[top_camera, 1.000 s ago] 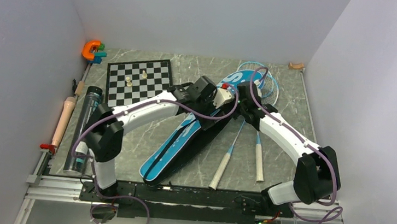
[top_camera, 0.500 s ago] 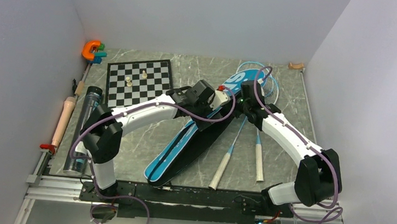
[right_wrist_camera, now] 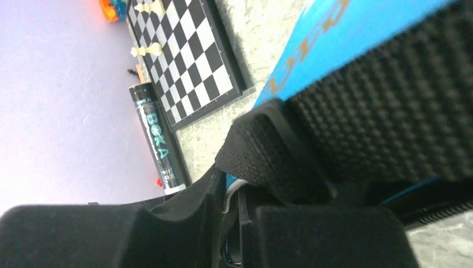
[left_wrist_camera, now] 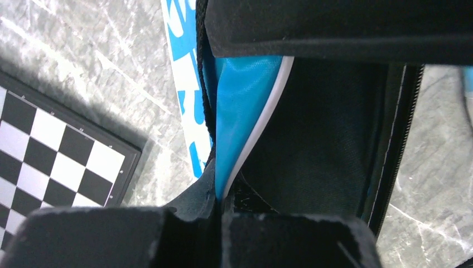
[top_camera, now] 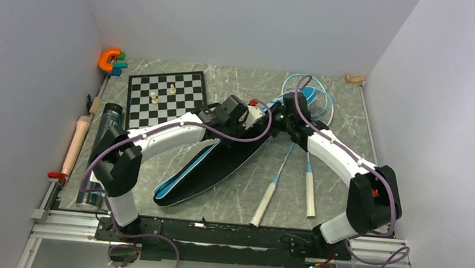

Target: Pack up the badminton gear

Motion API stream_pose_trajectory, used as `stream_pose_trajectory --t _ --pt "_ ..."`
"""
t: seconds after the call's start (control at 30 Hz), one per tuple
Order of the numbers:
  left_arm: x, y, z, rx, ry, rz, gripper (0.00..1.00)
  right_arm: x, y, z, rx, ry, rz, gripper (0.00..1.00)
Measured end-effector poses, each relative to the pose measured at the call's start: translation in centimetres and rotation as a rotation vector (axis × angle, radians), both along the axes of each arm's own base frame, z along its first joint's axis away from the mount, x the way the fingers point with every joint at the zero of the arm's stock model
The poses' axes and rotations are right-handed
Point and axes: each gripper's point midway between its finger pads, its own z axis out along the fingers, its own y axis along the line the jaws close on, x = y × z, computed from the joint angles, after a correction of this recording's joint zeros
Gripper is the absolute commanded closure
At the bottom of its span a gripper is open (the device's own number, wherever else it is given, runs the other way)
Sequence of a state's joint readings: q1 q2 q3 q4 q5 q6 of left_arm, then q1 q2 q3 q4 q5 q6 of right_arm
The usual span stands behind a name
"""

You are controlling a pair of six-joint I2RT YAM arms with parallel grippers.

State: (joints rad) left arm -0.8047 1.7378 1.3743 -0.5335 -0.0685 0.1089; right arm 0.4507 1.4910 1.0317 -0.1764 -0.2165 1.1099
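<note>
The desk (top_camera: 242, 193) is a grey-green slab with pale marble veins, closed on three sides by plain matt walls (top_camera: 246, 16). The bag (top_camera: 209, 164) lies diagonally in the middle of it, unzipped, and its glossy blue shell with white piping stands open over a dull black lining. The left tool (left_wrist_camera: 218, 215) is pressed together on this blue edge. The right tool (right_wrist_camera: 231, 215) also pinches the bag, beside a coarse woven black strap (right_wrist_camera: 379, 106). The rackets (top_camera: 310, 193) lie just right of the bag, thin round frames far, beige handles near. The round black tube (top_camera: 105, 124) lies along the left border, near a flat chessboard (top_camera: 166, 97).
</note>
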Motion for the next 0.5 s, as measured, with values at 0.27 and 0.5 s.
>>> stream_pose_trajectory --t 0.27,0.5 --pt "1.4 2.4 0.5 0.054 -0.055 0.165 1.0 1.9 1.7 0.1 0.041 0.013 0.109 0.42" --pt "1.5 3.9 1.4 0.059 -0.079 0.281 1.0 2.7 1.3 -0.6 0.029 0.025 0.159 0.09"
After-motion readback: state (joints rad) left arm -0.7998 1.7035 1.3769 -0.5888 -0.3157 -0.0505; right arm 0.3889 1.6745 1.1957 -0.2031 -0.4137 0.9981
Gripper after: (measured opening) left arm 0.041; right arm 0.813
